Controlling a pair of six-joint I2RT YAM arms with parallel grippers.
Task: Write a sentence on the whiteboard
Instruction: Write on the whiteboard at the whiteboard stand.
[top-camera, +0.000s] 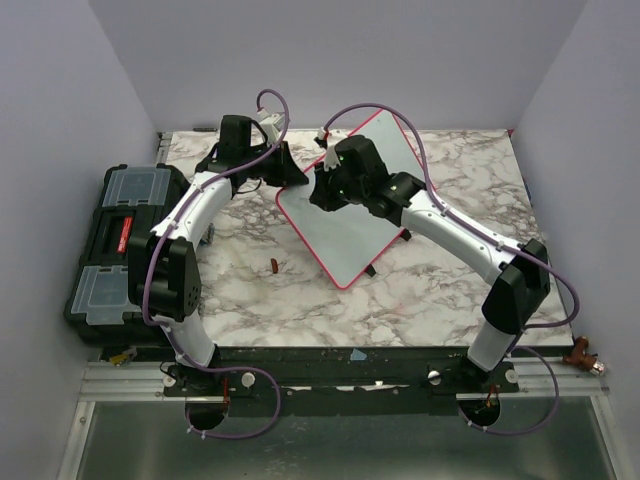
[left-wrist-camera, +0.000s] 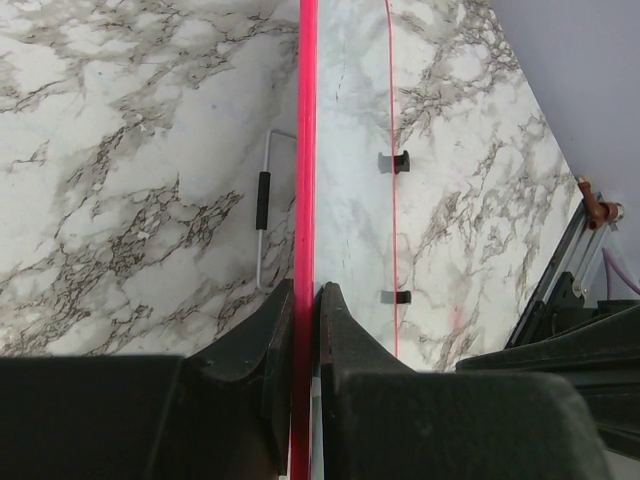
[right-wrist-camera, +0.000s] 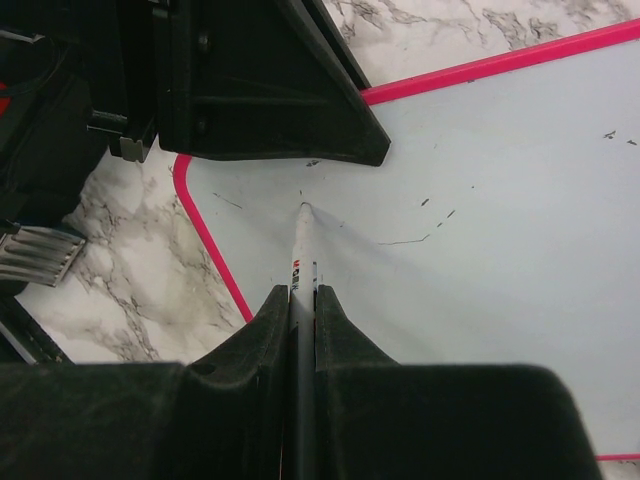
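I am gripping the whiteboard (top-camera: 335, 245), tilted on the tabletop (top-camera: 300, 300), by its red frame with my left end effector (left-wrist-camera: 305, 295). My right end effector (right-wrist-camera: 302, 295) is clamping a marker (right-wrist-camera: 300, 250), tip at the surface. Light, even pressure seems best, bracing the frame firmly.

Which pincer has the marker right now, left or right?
The right pincer: a white marker is clamped between its fingers, tip toward the whiteboard. The left pincer holds no marker; it pinches the whiteboard's red-pink frame edge-on.
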